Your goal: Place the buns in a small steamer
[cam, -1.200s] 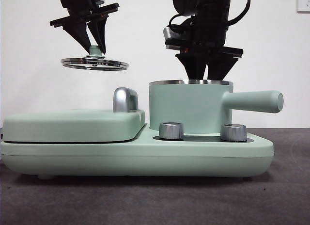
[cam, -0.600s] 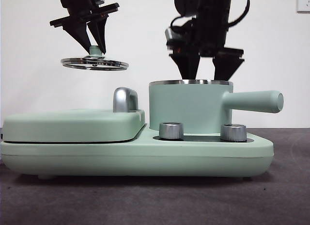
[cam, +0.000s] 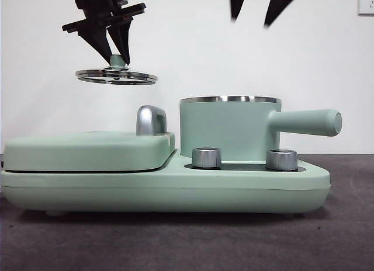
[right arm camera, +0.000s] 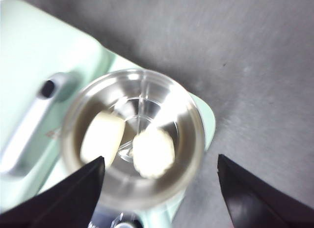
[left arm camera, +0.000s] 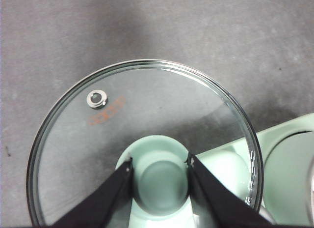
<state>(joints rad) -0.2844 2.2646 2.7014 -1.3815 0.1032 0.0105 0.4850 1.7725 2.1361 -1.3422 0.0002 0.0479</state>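
Steel pot: buns (below end effector)

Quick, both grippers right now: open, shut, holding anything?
Left gripper: shut on the mint-green knob of the round glass lid, held in the air.
Right gripper: open, empty, above the mint-green steamer pot.

My left end effector clamped on mint-green knob, one black jaw each side. Glass lid with steel rim fills my view; small steam vent near rim, orange lettering beside it. Grey tabletop below. Mint-green appliance visible at edge, partly under lid.
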